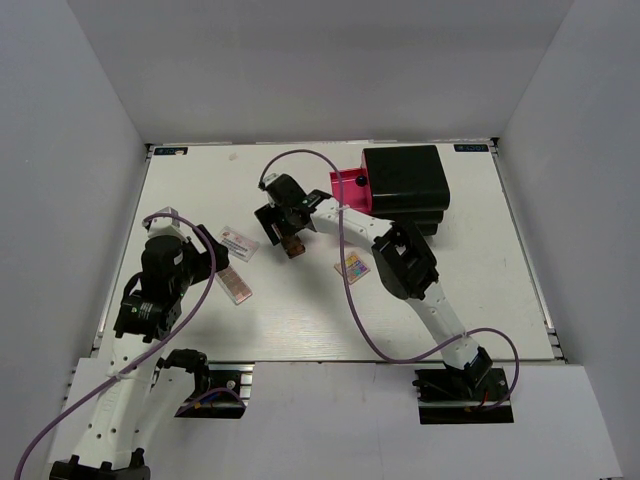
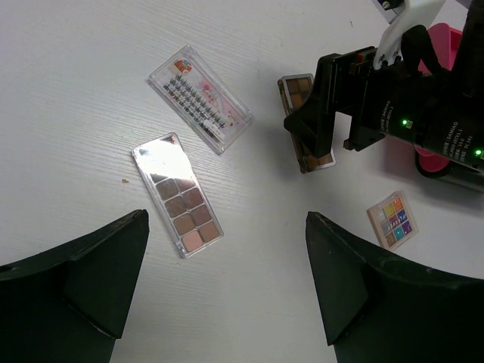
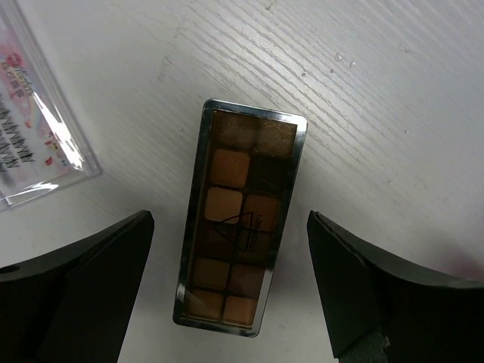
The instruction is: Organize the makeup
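The white surface point(image 1: 480, 290) runs from my two bases at the near edge out to plain grey walls point(image 1: 300, 60) that close it in at 9, 12 and 3 o'clock. Nearest me, towards 9 o'clock, my left hand point(image 2: 227, 227) hangs over the surface with its fingers spread wide and nothing between them. A long brown eyeshadow palette point(image 2: 178, 194) lies flat just below it. A little beyond, at 11 o'clock of that palette, lies a clear flat case with pink print point(image 2: 200, 99), apart from it. Near the middle, a square pastel palette point(image 1: 352, 267) rests by my right forearm. My right arm reaches from the near edge at 5 o'clock diagonally across towards 11 o'clock, wrist bent down. My right hand point(image 3: 231, 219) is spread over the second long brown palette point(image 3: 240, 257), a finger on either side with a gap to each, and the palette lies flat on the surface. Farthest out, at 1 o'clock, stands the black drawer box point(image 1: 405, 185), with a pink drawer point(image 1: 350, 188) pulled out on its 9 o'clock side.
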Action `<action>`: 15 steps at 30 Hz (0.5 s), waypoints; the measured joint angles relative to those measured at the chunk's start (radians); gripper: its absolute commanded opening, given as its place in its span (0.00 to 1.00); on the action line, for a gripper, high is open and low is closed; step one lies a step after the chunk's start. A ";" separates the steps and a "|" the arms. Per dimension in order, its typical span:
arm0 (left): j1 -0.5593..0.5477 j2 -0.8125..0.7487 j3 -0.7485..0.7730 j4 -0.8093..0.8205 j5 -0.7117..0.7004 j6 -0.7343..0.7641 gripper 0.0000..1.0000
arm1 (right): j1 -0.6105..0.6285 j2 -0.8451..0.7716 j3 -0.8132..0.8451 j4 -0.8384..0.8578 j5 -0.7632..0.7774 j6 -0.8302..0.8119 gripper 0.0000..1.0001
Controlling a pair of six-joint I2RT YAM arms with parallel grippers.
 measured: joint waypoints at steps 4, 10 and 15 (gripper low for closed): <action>0.000 -0.003 0.000 0.000 0.000 0.000 0.94 | -0.001 0.009 0.000 -0.001 0.015 0.000 0.88; 0.000 -0.008 0.000 0.000 0.000 0.000 0.94 | -0.002 0.027 0.000 0.000 0.020 -0.003 0.82; 0.000 -0.010 -0.002 0.000 0.000 0.000 0.94 | -0.002 0.037 -0.002 0.009 0.016 -0.008 0.73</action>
